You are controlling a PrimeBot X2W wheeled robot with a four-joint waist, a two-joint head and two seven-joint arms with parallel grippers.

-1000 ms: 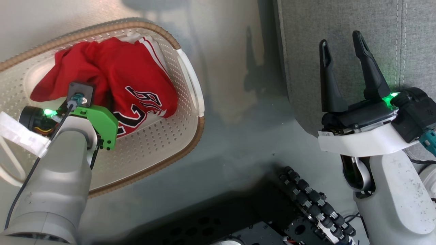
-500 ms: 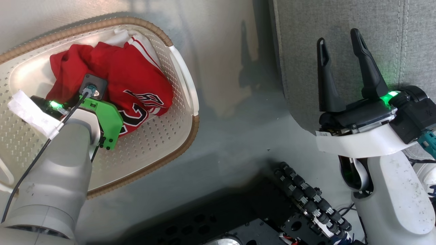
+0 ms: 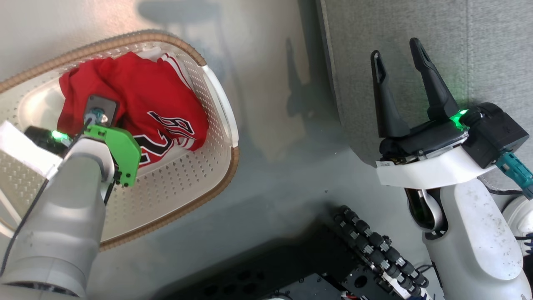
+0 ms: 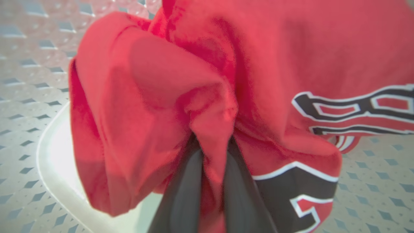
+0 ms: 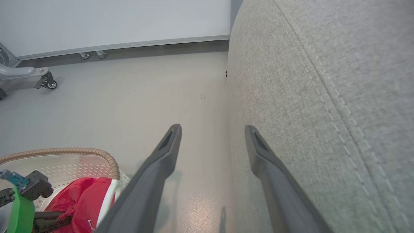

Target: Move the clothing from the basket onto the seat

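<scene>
One red garment, one bundle: the clothing (image 3: 137, 91) lies heaped in the far half of the basket (image 3: 179, 183), which stands on the grey floor (image 3: 283, 175).
Heap's long axis: far-left to near-right in the head view, with the dark lettering at the near-right end.
Left gripper (image 4: 214, 149): down in the basket at the heap's near-left side, pinching a raised fold of red cloth. The bundle bulges beyond the fingers and to both sides.
Right gripper (image 3: 395, 49): spread wide, holding nothing, poised over the edge of the seat (image 3: 479, 50).
Seat: to the robot's right of the basket, with bare floor between them.
Coming move, judged: lift with the left arm, then carry rightward across the gap. The right arm is nearer the seat, the left arm nearer the cloth.
</scene>
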